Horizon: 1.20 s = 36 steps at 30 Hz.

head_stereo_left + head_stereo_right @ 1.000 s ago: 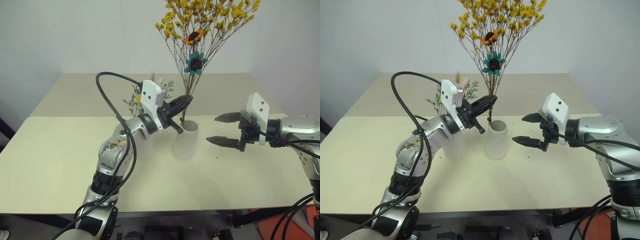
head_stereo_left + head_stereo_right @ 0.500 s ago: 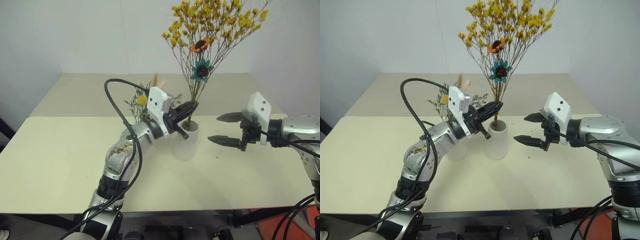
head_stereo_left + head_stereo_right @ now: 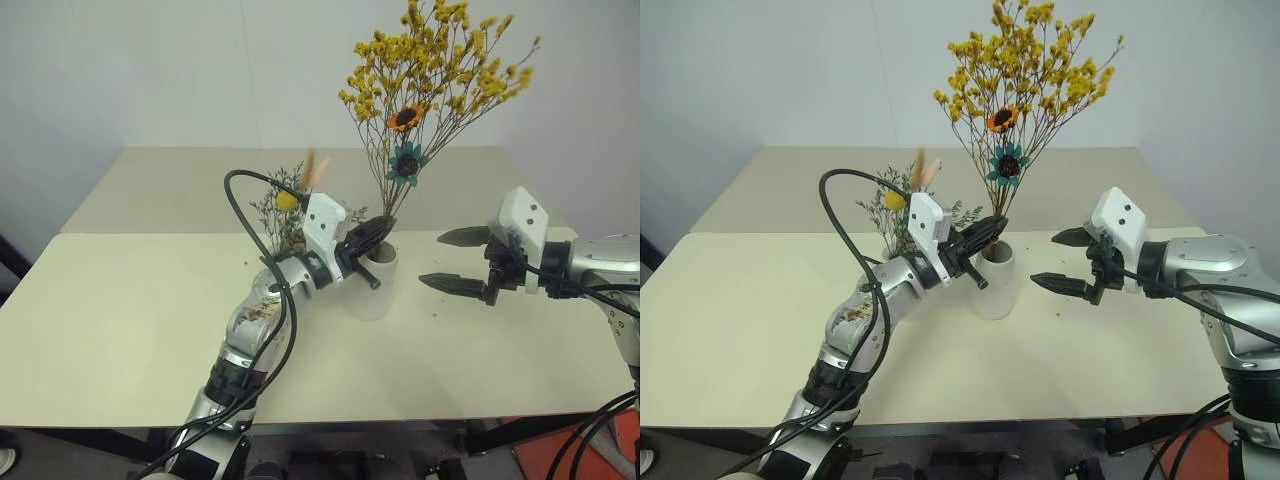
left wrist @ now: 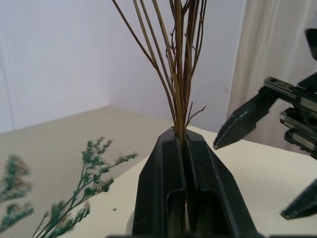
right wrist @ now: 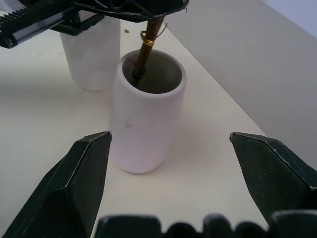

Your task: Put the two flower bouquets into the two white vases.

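Now left gripper [image 3: 378, 229] clamped tight on the stems of the yellow spray [image 3: 440, 70], just above the wide vase [image 3: 372, 285], with the bound stem ends already inside the mouth and the blossoms leaning up toward the right side. Right gripper [image 3: 447, 262] held level beside that vase, near but apart, its two fingers [image 5: 81, 171] spread wide with nothing between. Behind the left arm, small bunch [image 3: 287, 203] with yellow ball and pink plume standing in the other vase [image 5: 91, 54], on the pale table [image 3: 120, 320].
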Each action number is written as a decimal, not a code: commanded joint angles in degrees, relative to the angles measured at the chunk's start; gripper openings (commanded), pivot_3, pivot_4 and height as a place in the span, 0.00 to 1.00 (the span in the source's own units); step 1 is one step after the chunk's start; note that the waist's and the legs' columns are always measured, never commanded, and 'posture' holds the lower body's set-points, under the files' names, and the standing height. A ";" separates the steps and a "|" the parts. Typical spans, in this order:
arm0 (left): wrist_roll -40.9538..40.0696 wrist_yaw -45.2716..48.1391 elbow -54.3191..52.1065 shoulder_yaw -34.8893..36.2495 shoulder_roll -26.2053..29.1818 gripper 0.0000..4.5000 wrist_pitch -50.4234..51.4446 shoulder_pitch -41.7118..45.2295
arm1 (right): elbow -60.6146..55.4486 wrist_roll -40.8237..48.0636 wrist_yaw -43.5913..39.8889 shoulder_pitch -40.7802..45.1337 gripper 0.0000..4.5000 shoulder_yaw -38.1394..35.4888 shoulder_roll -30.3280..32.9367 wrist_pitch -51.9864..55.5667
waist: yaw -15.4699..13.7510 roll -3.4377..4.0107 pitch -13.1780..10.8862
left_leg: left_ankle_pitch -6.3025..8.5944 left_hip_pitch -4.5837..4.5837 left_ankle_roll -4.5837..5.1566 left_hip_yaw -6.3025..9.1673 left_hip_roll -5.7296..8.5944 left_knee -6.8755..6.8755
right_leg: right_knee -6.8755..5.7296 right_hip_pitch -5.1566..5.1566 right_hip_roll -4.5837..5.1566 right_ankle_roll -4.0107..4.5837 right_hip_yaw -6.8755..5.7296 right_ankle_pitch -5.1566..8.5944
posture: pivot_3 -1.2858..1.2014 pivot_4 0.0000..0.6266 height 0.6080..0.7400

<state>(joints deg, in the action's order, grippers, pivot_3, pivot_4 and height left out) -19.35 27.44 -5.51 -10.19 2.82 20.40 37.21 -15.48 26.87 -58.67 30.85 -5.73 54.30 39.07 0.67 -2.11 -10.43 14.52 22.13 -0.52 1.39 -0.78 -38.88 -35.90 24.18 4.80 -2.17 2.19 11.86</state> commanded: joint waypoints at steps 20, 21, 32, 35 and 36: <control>2.76 -0.55 -1.38 -0.75 -0.19 0.89 1.07 -2.08 | -1.84 1.82 1.03 0.38 1.00 -2.68 1.10 -0.36 | 0.05 0.09 0.05 | 0.01 -0.05 0.01 -0.01 -0.01 0.00 | -0.01 -0.04 -0.01 0.00 0.02 0.00 | 0.52 0.24 1.00; 2.81 -0.77 -1.83 -0.69 -0.03 0.95 1.53 -2.19 | -1.82 1.79 1.04 0.41 1.00 -2.65 1.09 -0.39 | 0.06 0.09 0.05 | 0.01 -0.05 0.01 -0.01 -0.01 0.00 | -0.01 -0.04 -0.01 -0.01 0.02 0.00 | 0.52 0.24 1.00; 3.36 -5.24 -10.65 0.06 3.54 0.99 12.05 -5.85 | -1.58 1.53 1.07 0.43 1.00 -2.29 0.84 -0.89 | 0.07 0.12 0.07 | 0.01 -0.08 0.01 -0.01 -0.01 0.00 | -0.04 -0.05 -0.02 -0.01 0.04 0.01 | 0.52 0.24 1.00; 3.27 -7.96 -11.67 1.45 3.28 0.99 16.04 -5.77 | -1.58 1.54 1.03 0.48 1.00 -2.10 0.66 -1.04 | 0.06 0.12 0.07 | 0.01 -0.09 0.02 0.00 -0.01 0.00 | -0.04 -0.07 -0.02 -0.02 0.04 0.01 | 0.52 0.24 1.00; 3.24 -8.38 -11.88 1.79 3.33 0.99 16.75 -5.67 | -1.59 1.50 1.07 0.51 1.00 -2.00 0.60 -1.05 | 0.07 0.12 0.07 | 0.01 -0.08 0.02 0.00 -0.01 0.00 | -0.04 -0.06 -0.02 -0.02 0.03 0.01 | 0.52 0.24 1.00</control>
<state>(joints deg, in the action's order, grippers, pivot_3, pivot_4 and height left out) -16.11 20.50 -15.46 -9.41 6.30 35.51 30.92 -15.69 28.17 -58.09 30.76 -6.09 54.33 39.08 0.74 -1.99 -10.36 14.53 22.07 -0.50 1.39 -0.79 -38.88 -35.94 24.15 4.78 -2.18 2.22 11.87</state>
